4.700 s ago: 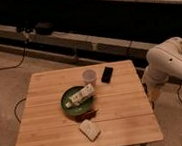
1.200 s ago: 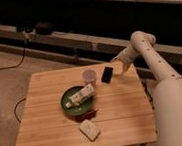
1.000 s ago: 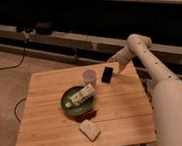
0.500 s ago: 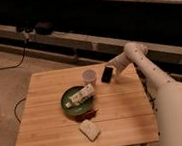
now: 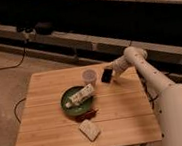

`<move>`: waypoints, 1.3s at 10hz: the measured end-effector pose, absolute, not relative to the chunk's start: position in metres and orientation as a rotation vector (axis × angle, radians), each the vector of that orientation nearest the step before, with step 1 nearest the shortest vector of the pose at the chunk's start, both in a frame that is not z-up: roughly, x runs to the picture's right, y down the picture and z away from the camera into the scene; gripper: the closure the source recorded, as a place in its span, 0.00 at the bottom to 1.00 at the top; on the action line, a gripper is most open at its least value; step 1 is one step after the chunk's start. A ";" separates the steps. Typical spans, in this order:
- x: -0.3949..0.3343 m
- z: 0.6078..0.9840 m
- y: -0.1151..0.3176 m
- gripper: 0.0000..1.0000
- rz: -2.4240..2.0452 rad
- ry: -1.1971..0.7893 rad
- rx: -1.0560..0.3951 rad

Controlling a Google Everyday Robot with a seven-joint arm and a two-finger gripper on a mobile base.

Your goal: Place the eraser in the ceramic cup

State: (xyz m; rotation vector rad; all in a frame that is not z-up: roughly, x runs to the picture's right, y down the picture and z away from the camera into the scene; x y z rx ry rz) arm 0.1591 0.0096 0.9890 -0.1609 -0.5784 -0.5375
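Light wooden slatted surface (image 5: 46, 129), rectangular. Lying directly on it: a dark green round plate (image 5: 64, 104) near the centre; a pale ceramic cup (image 5: 89, 77) upright behind the plate, toward the far edge; the black eraser (image 5: 106, 76) just right of the cup, apart from it; a beige sponge-like block (image 5: 90, 130) near the front edge. The hand (image 5: 112, 74), fingers apart, is at the eraser's right side.

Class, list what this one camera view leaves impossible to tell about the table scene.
- Inside of the cup: its own wall hides the bottom.
- Whether the gripper, close beside the eraser's right end, touches it: the depth gap is hard to judge from this one angle.
- Lettering on the white bottle lying on the plate: too small.
- Robot's body: cut off by the right and bottom edges.
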 end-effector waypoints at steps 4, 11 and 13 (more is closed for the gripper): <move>0.162 0.993 0.019 0.35 -0.534 -0.590 -0.192; 0.162 1.002 0.009 0.35 -0.530 -0.573 -0.187; 0.161 1.003 0.003 0.35 -0.521 -0.570 -0.171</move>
